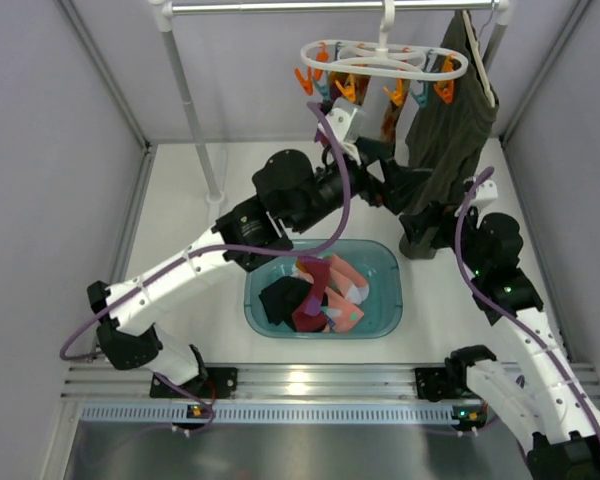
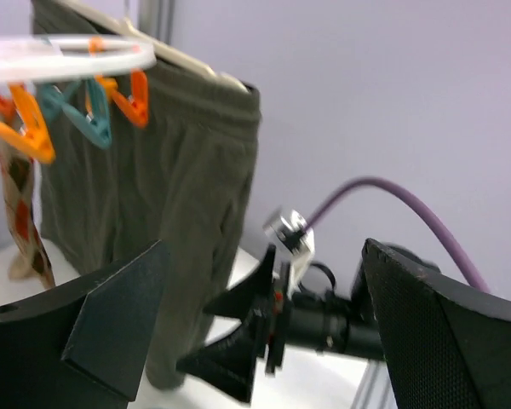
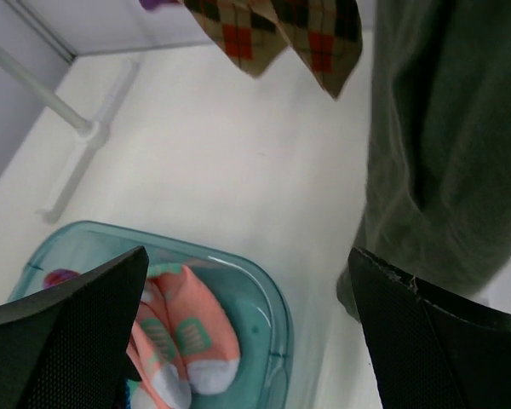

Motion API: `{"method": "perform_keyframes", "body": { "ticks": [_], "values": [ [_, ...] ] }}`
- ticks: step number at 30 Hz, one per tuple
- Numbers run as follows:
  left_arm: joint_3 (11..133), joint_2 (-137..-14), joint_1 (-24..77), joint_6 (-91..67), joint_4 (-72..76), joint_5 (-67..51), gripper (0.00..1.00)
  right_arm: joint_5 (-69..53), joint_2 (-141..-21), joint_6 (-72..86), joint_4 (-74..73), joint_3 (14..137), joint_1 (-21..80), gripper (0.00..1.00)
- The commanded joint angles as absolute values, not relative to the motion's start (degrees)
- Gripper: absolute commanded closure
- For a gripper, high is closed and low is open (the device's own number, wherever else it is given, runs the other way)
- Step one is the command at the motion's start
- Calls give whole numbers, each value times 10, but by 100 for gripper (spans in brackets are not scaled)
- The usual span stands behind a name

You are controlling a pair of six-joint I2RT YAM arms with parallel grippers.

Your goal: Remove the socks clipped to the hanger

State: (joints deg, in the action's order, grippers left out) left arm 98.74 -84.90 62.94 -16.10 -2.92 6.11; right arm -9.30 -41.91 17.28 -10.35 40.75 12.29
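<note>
The white ring hanger [image 1: 380, 58] hangs by its hook from the top rail, with orange and teal clips [image 2: 34, 128] under it. A brown-red argyle sock [image 1: 389, 120] is still clipped to it; it also shows in the wrist views as the sock [image 2: 19, 213] and as a pair of argyle socks [image 3: 277, 30]. My left gripper [image 1: 405, 185] is raised below the hanger, open and empty [image 2: 264, 328]. My right gripper [image 1: 420, 235] sits lower, beside the olive garment, open and empty [image 3: 251, 332]. Pink socks [image 1: 345, 285], a black sock [image 1: 283, 298] and a dark red one lie in the basin.
A teal basin [image 1: 380, 255] stands mid-table between the arms. A dark olive garment [image 1: 455, 120] hangs on a pale hanger right of the ring hanger, close to both grippers. The rack's upright pole [image 1: 190, 110] stands at the back left.
</note>
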Motion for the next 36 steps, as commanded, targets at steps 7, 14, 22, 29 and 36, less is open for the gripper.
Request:
{"method": "perform_keyframes", "body": {
  "ticks": [7, 14, 22, 29, 36],
  "values": [
    [1193, -1004, 622, -53, -11, 233, 2, -271, -498, 192, 116, 423, 107, 10],
    [1179, -1002, 615, -46, -10, 324, 2, -249, -603, 174, 203, 472, 124, 12],
    [986, -858, 615, -76, -11, 401, 2, -166, -777, 127, 294, 562, 134, 5],
    [811, -722, 615, -102, -12, 405, 2, -20, -838, 27, 292, 613, 228, 2],
    [680, -589, 615, -137, -45, 387, 2, 154, -884, 34, 271, 633, 241, 1]
  ]
}}
